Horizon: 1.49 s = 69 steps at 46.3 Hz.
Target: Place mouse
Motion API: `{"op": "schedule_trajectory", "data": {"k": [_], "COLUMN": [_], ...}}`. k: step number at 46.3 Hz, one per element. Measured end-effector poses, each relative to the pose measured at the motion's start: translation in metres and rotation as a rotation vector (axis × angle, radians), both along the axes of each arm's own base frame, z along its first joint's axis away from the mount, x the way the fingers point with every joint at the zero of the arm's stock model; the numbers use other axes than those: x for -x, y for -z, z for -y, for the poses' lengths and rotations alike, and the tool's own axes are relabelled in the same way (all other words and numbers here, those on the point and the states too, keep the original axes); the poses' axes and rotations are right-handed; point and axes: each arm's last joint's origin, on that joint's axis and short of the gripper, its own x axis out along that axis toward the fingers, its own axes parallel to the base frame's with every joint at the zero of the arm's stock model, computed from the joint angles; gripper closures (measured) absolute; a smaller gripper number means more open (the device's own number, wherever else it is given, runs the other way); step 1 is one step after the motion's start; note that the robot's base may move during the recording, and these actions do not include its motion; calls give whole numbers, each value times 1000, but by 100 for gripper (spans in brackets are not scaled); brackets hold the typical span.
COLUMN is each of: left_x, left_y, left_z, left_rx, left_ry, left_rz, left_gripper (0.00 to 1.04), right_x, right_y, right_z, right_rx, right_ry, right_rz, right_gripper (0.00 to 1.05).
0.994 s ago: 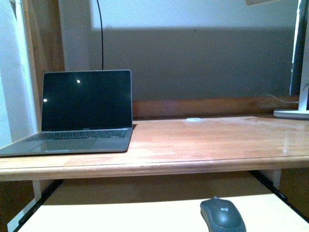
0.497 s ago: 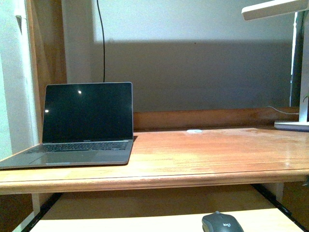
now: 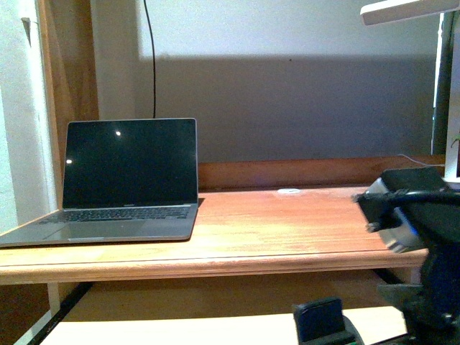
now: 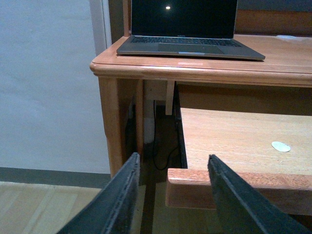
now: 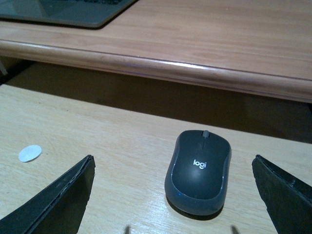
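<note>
In front view, mouse [image 5: 198,171] behind blurred right tool [image 5: 173,161]; lamp [image 3: 410,10] cropped

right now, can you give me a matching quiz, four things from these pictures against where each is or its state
Things:
1 mouse
2 laptop
3 left gripper
4 right gripper

States:
a open on the desk top, screen dark
b open, straddling the mouse without touching it
c open and empty, facing the corner of the shelf
d lying on the shelf under the desk top

Pairs: 1-d, 2-a, 3-c, 4-b

open grey laptop [image 4: 187,46] sits on brown wooden desk [image 4: 287,66] beyond the left fingers [image 4: 119,195]; small flat white disc [image 5: 30,153] lies outside the right fingers [image 5: 61,197].
</note>
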Motion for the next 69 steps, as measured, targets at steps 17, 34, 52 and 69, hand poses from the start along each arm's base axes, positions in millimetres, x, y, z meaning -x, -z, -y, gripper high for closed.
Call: {"op": "schedule_trajectory", "data": {"k": [17,34,52,69], "left_x": [0,0,0,0], "left_y": [0,0,0,0], "left_z": [0,0,0,0], "left_rx": [-2,-2,-2,-2], "left_ry": [0,0,0,0], "left_rz": [0,0,0,0], "left_gripper": [8,8,8,8], "right_x": [-52,-66,-70,-75], "right_y": [19,31,26,-53], "right_z": [-25,-30,-32,-8], "right_rx": [196,223,184,90], "right_ry": [164,180,178,220], "right_rz": [-131,-233,-275,-142], "right_gripper": [7,7,49,49]}}
